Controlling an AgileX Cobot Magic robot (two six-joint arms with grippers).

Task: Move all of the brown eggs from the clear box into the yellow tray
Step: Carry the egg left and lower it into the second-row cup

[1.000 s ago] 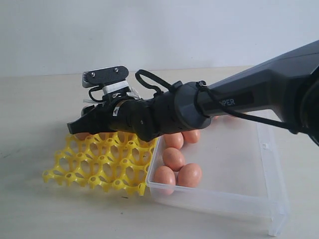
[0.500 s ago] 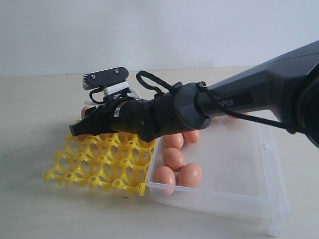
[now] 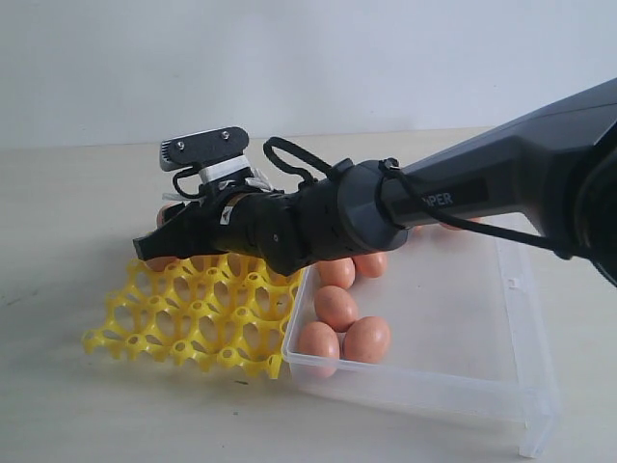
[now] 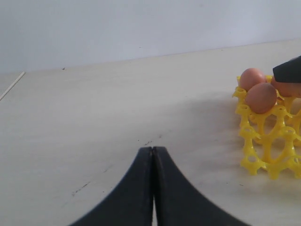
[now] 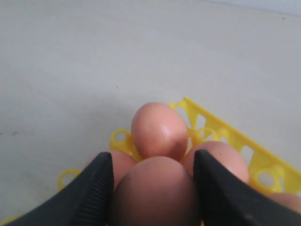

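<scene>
My right gripper (image 3: 152, 247) reaches across from the right and hovers low over the far rows of the yellow tray (image 3: 183, 323). In the right wrist view the gripper (image 5: 153, 157) is shut on a brown egg (image 5: 153, 193), which fills the gap between both fingers. Beyond it, three more eggs (image 5: 159, 129) sit in cups of the tray (image 5: 221, 127). The clear box (image 3: 501, 386) lies to the right of the tray with several brown eggs (image 3: 335, 307) at its left end. My left gripper (image 4: 153, 149) is shut and empty over bare table, left of the tray (image 4: 263, 150).
The pale wooden table (image 3: 77, 193) runs left and toward the back wall. The right arm's dark body (image 3: 463, 193) crosses above the box's far side and hides part of it. The tray's front rows of cups (image 3: 193, 338) stand empty.
The right gripper with its egg has shifted only slightly over the tray's far rows. Its jaws stand the same, and nothing else has moved.
</scene>
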